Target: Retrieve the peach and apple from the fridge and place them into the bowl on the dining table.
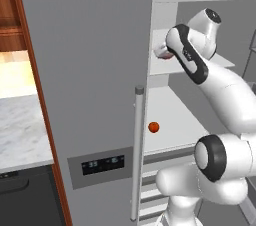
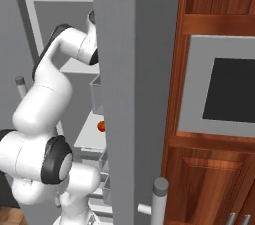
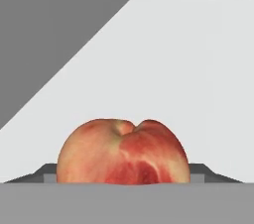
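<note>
Peach (image 3: 123, 151) — between the fingertips (image 3: 45, 172) (touching? unclear) — on white shelf (image 3: 188, 69).

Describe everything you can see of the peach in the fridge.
The peach is a round fruit with smooth skin, pale orange-yellow on one side and streaked red on the other, with a dimple on top. It sits upright on a white fridge shelf, right in front of the hand, whose finger tips flank it.
</note>
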